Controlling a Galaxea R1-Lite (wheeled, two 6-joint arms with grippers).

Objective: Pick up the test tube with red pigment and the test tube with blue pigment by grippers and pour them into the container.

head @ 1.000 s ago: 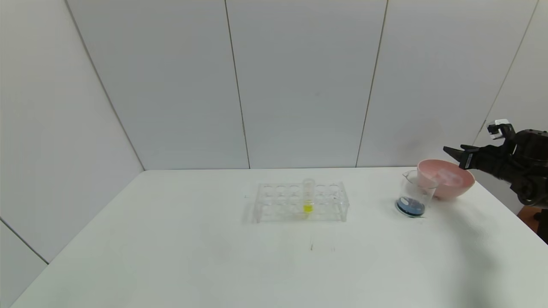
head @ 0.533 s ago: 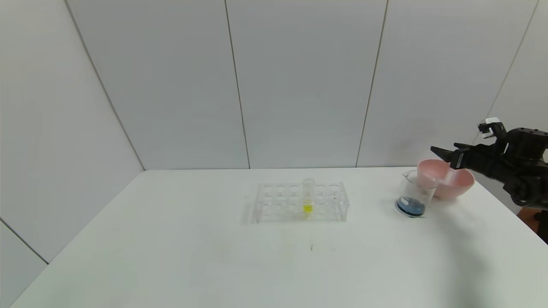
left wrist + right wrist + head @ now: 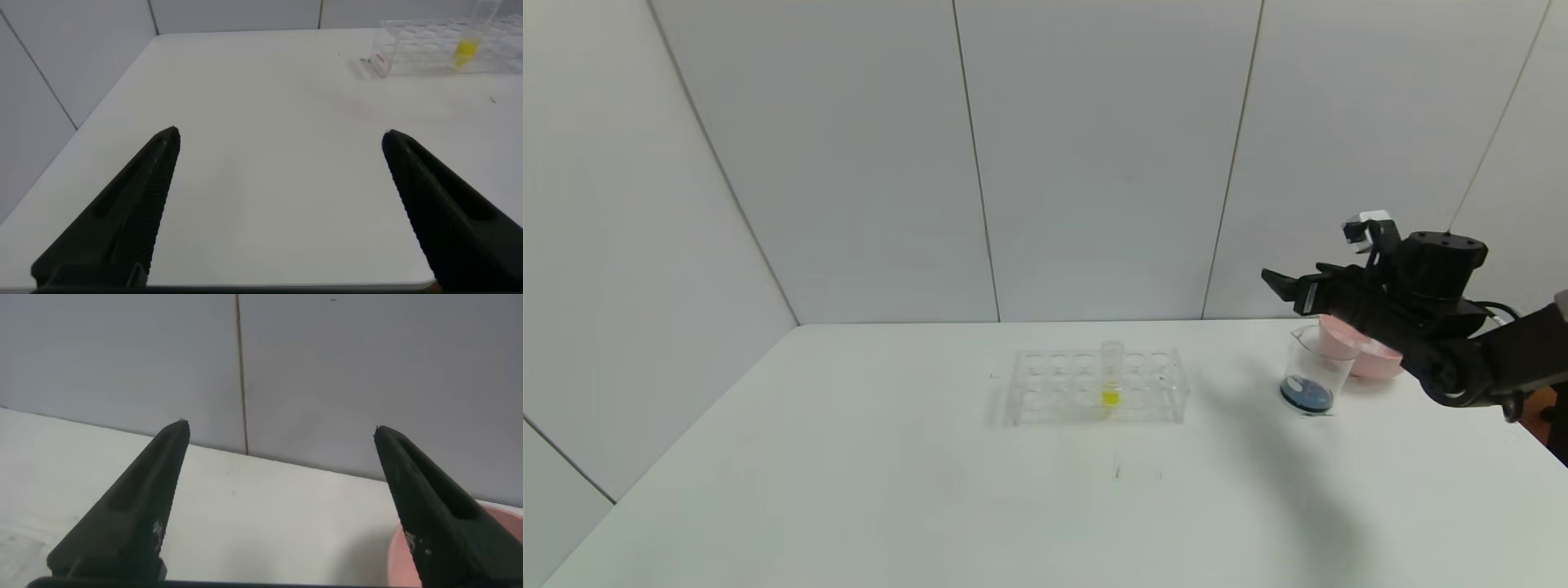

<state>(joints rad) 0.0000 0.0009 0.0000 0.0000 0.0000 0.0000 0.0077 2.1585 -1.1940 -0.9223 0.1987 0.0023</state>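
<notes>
The container (image 3: pixel 1311 377), a small clear beaker, stands on the right of the table with dark blue liquid at its bottom. My right gripper (image 3: pixel 1290 279) hovers in the air just above and behind it, pointing left, open and holding nothing. In the right wrist view that gripper (image 3: pixel 280 429) frames table, wall and the edge of the pink bowl. My left gripper (image 3: pixel 280 137) is open over bare table on the left and does not show in the head view. Neither the test tube with red pigment nor the one with blue pigment is in view.
A clear tube rack (image 3: pixel 1094 385) sits mid-table with one tube of yellow liquid (image 3: pixel 1111 374); the left wrist view also shows the rack (image 3: pixel 425 45). A pink bowl (image 3: pixel 1372 359) stands right behind the beaker, partly covered by my right arm. Wall panels close the back.
My right gripper has swung left and risen, from over the pink bowl to above the beaker. Its jaws have spread wider. Nothing else has moved.
</notes>
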